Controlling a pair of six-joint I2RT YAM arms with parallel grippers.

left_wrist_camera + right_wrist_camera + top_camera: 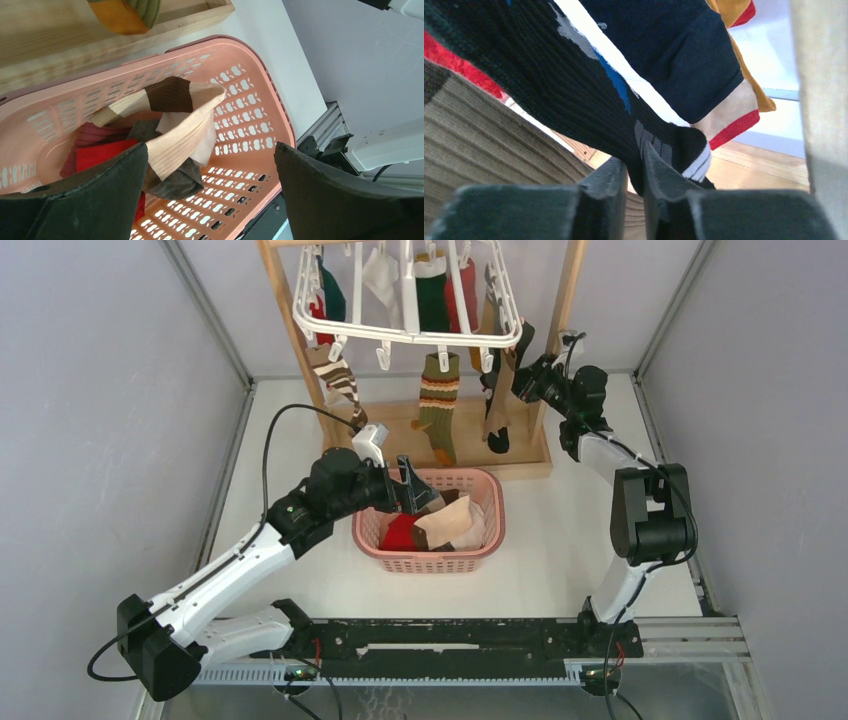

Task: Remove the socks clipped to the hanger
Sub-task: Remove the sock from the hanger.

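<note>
The hanger point(408, 337) is cut off by the top edge of the overhead view, so its hook is not seen, and the socks point(438, 400) clipped along it are partly masked by its bars. The right arm is stretched up beside the wooden rack point(566, 295); the right gripper point(635, 172) is narrowed to a slim gap, with the lower end of a black sock point(574, 95) pinched in it. The left gripper point(211, 147) is held spread wide and empty above the pink basket point(260, 90).
</note>
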